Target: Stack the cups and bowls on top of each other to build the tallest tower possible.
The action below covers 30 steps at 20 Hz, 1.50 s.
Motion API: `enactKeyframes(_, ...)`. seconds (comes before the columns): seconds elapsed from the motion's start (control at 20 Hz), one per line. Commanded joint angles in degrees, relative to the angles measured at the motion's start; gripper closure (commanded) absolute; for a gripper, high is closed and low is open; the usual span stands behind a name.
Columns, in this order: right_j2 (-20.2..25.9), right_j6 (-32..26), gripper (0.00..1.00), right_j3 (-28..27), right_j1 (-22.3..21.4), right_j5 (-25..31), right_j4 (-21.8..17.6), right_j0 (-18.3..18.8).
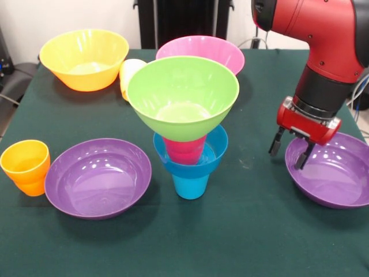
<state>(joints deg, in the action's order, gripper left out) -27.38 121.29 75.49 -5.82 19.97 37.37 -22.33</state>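
My gripper (291, 152) has black fingers under a red mount. On the dark green worktop (242, 231), the tower (184, 127) reads blue cup (191, 184), blue bowl (216, 151), red cup (184, 151), lime green bowl (183, 95). At nine o'clock sit a purple bowl (98, 178) and an orange cup (26, 167).

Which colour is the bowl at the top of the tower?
Lime green, best seen in the front view.

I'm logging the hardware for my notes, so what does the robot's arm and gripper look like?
The arm has glossy red rounded shells with black joint sections between them, the last a black cylindrical wrist. Below it sits a red block-shaped gripper mount with two thin dark fingers. No markings or cables on it are readable.
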Motion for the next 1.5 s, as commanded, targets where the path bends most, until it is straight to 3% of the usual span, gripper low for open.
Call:
enactKeyframes(0.05,9.5,10.0,0.0,-3.0,2.4,-0.4,0.5,0.2)
enactKeyframes(0.65,12.5,9.0,0.0,-3.5,1.9,-1.6,1.1,1.1)
enactKeyframes(0.85,14.6,7.0,0.0,-1.6,0.0,-2.3,0.2,2.3)
enactKeyframes(1.5,28.9,-2.4,0.0,9.0,-9.1,-7.5,-7.5,13.8)
